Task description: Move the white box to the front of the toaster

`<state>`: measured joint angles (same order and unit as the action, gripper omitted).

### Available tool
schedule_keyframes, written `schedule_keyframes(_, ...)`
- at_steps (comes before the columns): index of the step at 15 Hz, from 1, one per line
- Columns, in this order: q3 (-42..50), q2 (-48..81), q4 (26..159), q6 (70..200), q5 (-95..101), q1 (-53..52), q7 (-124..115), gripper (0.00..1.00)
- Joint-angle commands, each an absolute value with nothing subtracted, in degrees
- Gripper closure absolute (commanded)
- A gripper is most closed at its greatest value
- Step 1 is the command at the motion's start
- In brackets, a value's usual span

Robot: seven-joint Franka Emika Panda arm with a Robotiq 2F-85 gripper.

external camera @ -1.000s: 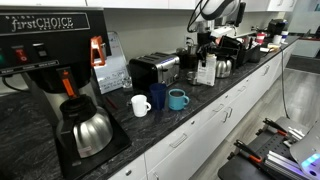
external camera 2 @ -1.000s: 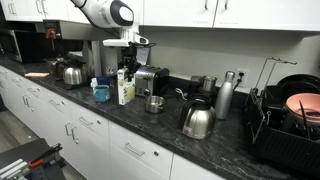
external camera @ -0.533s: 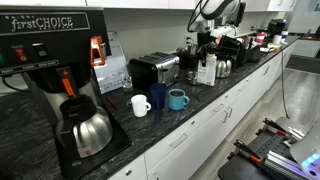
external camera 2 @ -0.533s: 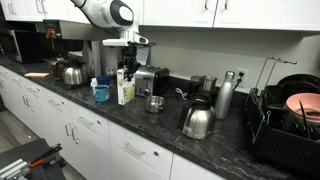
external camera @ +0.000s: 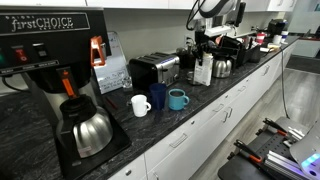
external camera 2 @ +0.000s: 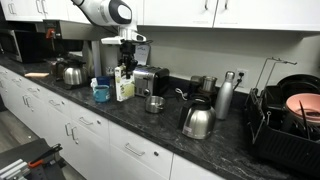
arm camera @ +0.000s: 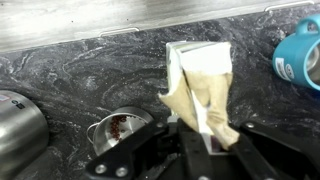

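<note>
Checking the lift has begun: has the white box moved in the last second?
Yes, slightly: the white box, in the gripper, has shifted up and toward the toaster.

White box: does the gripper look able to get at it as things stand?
Likely yes. In the wrist view the gripper sits at the white box, whose near end runs in between its fingers; it seems shut on it. Nothing stands between them; the blue mug is off to the side.
</note>
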<state>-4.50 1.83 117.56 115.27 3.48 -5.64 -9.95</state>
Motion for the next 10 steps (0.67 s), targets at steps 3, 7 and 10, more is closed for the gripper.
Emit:
schedule_keyframes(3,-4.9,1.7,115.8,112.9,2.7,-6.1,-24.6,0.97)
schedule_keyframes(7,-5.2,1.8,116.7,114.2,1.1,-6.2,-23.9,0.88)
schedule_keyframes(10,-5.2,1.8,116.5,114.0,0.7,-6.2,-24.0,0.88)
